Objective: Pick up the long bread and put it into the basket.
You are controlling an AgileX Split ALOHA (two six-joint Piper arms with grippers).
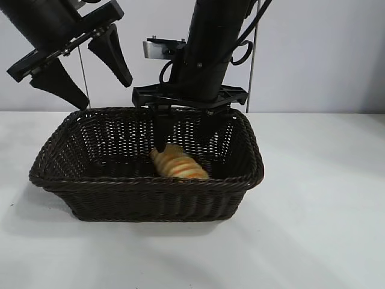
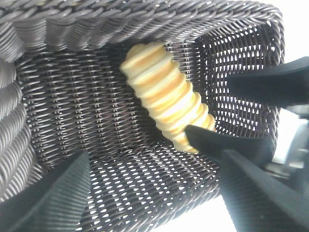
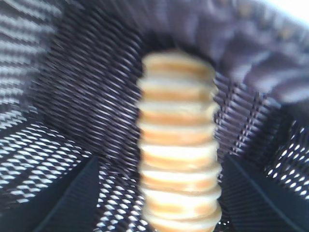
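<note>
Bread lies in basket, right pincer spread.

One long bread, one basket, seemingly two tools

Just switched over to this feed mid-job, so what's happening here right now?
The right gripper is down inside the basket, its fingers open on either side of the long bread, which lies on the basket floor near the front wall. One finger looks close to or touching the loaf's end, but nothing is clamped. The left gripper hangs open above the basket's back left corner.
</note>
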